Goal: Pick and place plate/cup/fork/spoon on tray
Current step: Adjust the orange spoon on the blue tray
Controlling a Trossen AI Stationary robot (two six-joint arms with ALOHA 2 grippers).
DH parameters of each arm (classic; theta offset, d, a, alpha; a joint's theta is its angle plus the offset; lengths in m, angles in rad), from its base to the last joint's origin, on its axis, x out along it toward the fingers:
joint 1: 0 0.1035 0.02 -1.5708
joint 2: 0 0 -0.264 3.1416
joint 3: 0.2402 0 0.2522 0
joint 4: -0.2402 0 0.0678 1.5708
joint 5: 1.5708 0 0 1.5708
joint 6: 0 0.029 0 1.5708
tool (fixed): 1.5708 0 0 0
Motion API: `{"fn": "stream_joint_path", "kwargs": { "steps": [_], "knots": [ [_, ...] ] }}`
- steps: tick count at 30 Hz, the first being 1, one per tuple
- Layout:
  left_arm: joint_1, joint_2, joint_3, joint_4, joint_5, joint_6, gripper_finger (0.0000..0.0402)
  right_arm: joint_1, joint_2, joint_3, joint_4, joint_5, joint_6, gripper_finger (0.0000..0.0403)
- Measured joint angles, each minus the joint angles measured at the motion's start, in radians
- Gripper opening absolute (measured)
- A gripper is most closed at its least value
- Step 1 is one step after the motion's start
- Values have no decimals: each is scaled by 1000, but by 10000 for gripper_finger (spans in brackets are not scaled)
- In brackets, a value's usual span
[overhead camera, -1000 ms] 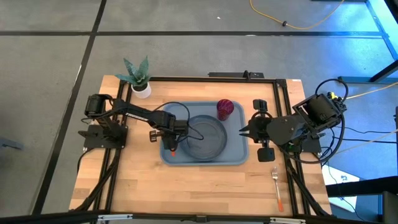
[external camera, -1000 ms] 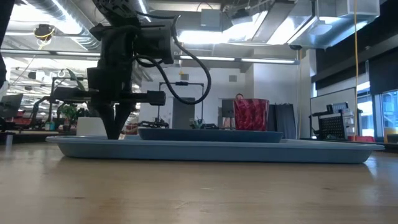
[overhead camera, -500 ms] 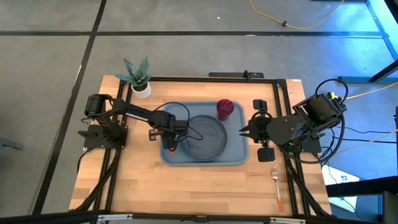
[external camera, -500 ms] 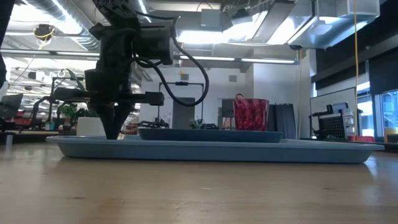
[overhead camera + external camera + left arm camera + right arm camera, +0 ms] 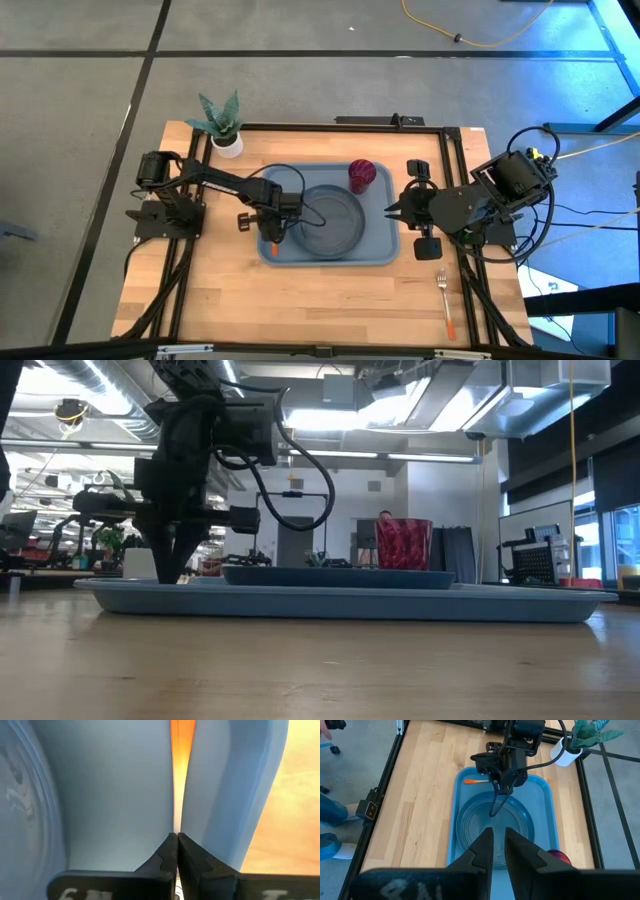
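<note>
The light blue tray (image 5: 385, 250) lies mid-table. The grey-blue plate (image 5: 332, 215) rests on its floor, and the dark red cup (image 5: 361, 174) stands upright in its far right corner. My left gripper (image 5: 273, 238) points down over the tray's left strip, shut on the spoon, whose orange handle (image 5: 474, 781) sticks out toward the table's near edge; its bowl is hidden. My right gripper (image 5: 392, 208) hovers at the tray's right edge, empty, with a narrow gap between its fingers. The fork (image 5: 445, 298) lies on the wood at the near right. My left gripper pinches the spoon's thin metal neck between its two fingers. The fingers come from above, pointing down, and lie across the neck. The spoon lies level, low over the tray floor beside the plate; whether it touches the floor I cannot tell.
A white pot with a plant (image 5: 226, 140) stands at the far left corner. Dark frame rails (image 5: 455, 170) run along the table's sides and far edge. Bare wood lies along the near edge (image 5: 300, 300).
My left gripper has shifted a little toward the table's near left and turned slightly, still shut on the spoon low over the tray.
</note>
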Motion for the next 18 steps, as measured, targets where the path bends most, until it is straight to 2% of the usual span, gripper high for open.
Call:
{"fn": "stream_joint_path", "kwargs": {
  "steps": [18],
  "knots": [
    [53,0,0,39,38,-111,0,0,0,0,0,0,0,49]
  ]
}}
